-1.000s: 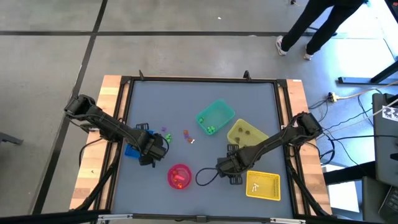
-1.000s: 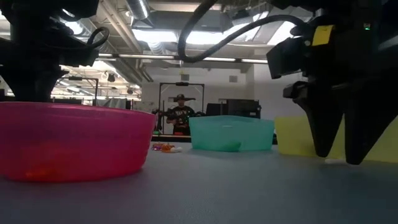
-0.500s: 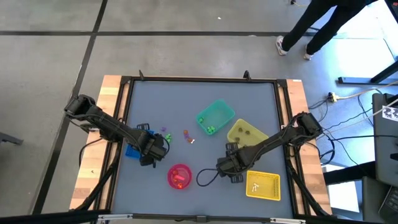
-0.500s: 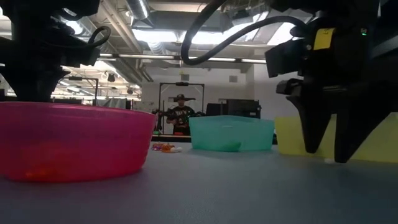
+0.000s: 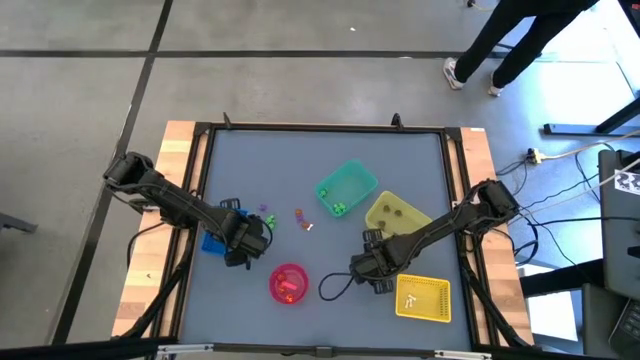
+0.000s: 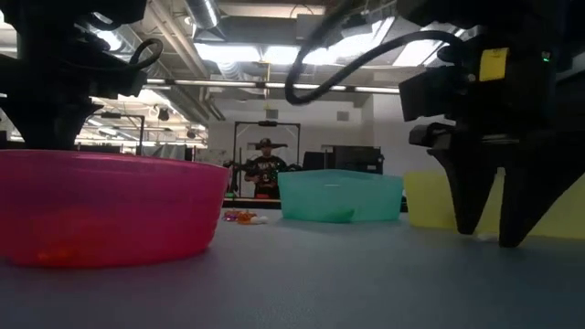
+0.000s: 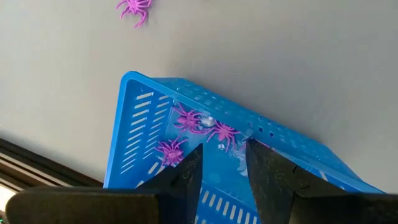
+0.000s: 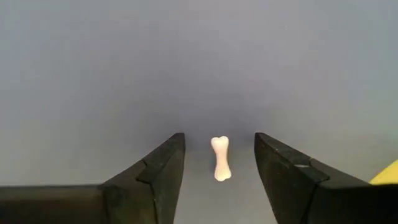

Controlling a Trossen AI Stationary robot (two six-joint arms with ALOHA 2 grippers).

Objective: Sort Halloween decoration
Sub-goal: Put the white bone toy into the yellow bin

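The right fingers stand apart on either side of a small white bone lying on the grey table, not touching it. The right wrist and low views show this bone; from above, the right gripper hides it, low over the table between the pink bowl and the yellow basket.

The left fingers stand a little apart with nothing between them, over the blue basket. The left wrist view alone shows what lies in it: three purple spiders, and one more spider out on the table beyond the basket. From above, the left gripper covers most of that basket.

The low view shows the pink bowl nearest, with orange pieces dimly seen through its wall, then the teal bin and a yellow bin behind.

From above there are five containers: pink bowl, blue basket, yellow basket, yellow bin, teal bin. Green bits lie in the teal bin, three dark ones in the yellow bin. A few loose trinkets sit mid-table. A person's legs show on the floor beyond.
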